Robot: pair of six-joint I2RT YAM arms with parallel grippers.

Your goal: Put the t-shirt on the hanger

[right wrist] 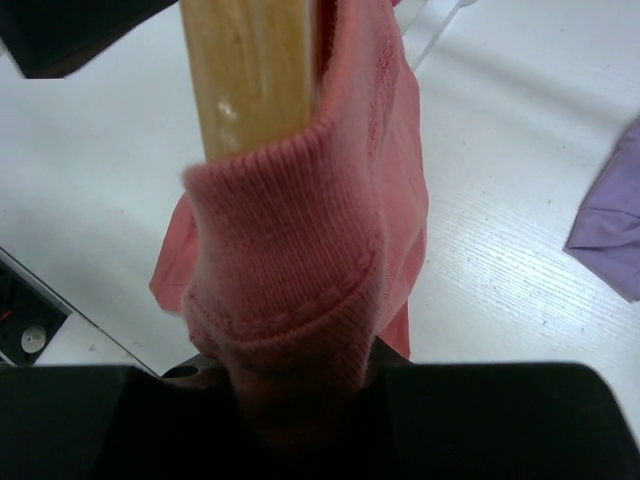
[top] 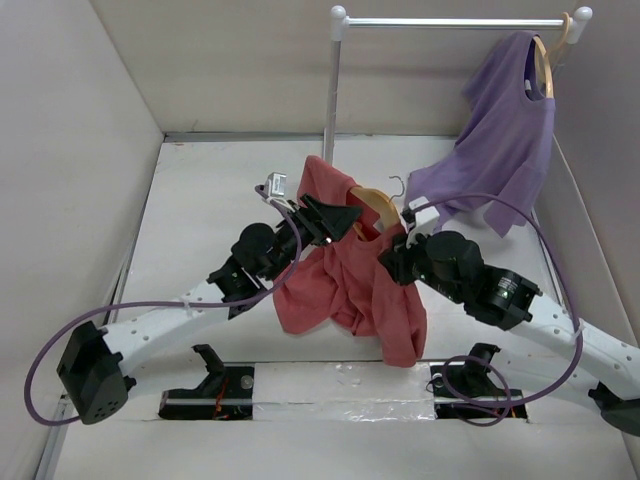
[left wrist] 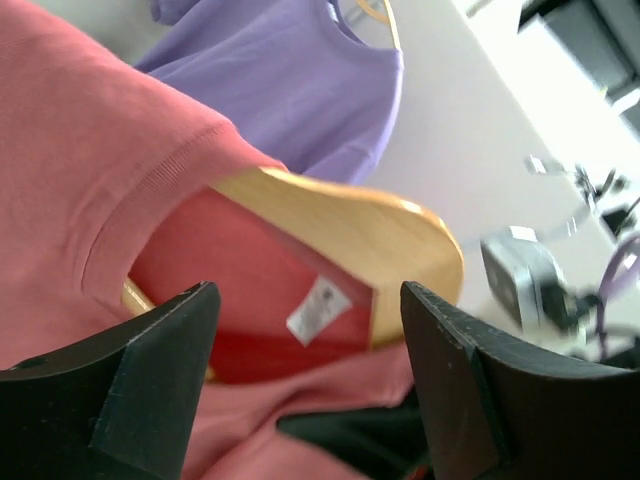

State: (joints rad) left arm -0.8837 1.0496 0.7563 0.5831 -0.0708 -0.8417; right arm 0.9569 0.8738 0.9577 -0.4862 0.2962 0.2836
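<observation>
Nearest the lens, the left arm [top: 180,310] is reaching from the near left edge of the counter [top: 220,190] toward the middle. The left jaws are standing wide apart, released. Their two black fingers [left wrist: 150,370] are framing the open neck of the coral t-shirt [top: 350,285] without pinching it. The t-shirt is hanging bunched over the middle of the counter, between the two arms, and whether its lower folds are touching the surface I cannot tell. The orange-tan hanger [top: 375,203] is poking through the neck opening, with one wooden arm lying inside the ribbed collar and its metal hook sticking out on the far right side. The right arm [top: 540,315] is coming in from the near right. The right jaws are clenching the t-shirt's ribbed collar, with the hanger's wood rising out of the bunched cloth. Far right, a purple t-shirt [top: 495,140] is hanging on a paler hanger [top: 545,60] from a white rail [top: 450,22].
</observation>
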